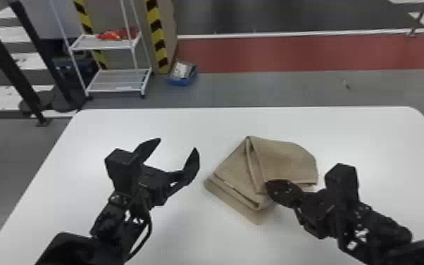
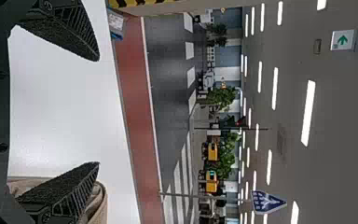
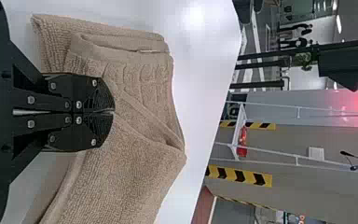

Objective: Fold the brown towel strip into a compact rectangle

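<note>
the white table (image 1: 359, 141) is the biggest thing before me, and it gives the cloth a flat support for folding. on it, between the two grippers, lies the brown towel strip (image 1: 285, 158), already in several layers but skewed, so i judge the compact rectangle is not reached. the left gripper (image 1: 178, 144) is above the table beside the towel, its claw wide and with nothing in it; perhaps it is kept apart so that the other one has room. the right gripper (image 3: 112, 111) has its fingers brought together at the towel's folded part. creases meet at the tips, therefore i think it pinches the cloth there, to control this flap. smallest is the narrow lower edge (image 1: 234, 208), which sticks out under the upper layers; the next move probably must bring these edges in line.
</note>
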Motion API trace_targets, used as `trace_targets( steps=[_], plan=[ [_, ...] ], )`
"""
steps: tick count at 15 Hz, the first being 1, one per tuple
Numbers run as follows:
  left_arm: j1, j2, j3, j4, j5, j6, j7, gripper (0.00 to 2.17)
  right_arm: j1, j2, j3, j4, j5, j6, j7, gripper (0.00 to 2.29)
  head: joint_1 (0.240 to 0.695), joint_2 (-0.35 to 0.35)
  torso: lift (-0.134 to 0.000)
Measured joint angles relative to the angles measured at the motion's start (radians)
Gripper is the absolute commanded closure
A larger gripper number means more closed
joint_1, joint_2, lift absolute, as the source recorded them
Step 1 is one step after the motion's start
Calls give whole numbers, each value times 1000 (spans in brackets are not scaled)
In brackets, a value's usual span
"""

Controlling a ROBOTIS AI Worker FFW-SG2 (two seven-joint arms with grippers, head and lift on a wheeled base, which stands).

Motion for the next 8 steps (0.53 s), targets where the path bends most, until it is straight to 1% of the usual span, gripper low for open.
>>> trace_targets(
  steps=[4,6,8],
  plan=[
    [-2,-1,1,1,0,0,0,90,8,-1,-5,-33,-18,0,11,1301,695,95,-123],
    [-3,-1,1,2,0,0,1,90,15,-1,-9,-74,-47,11,12,1301,695,99,-123],
    [-5,-1,1,6,-1,-5,4,90,16,-1,-4,-127,-75,58,17,1301,695,107,-123]
  ],
)
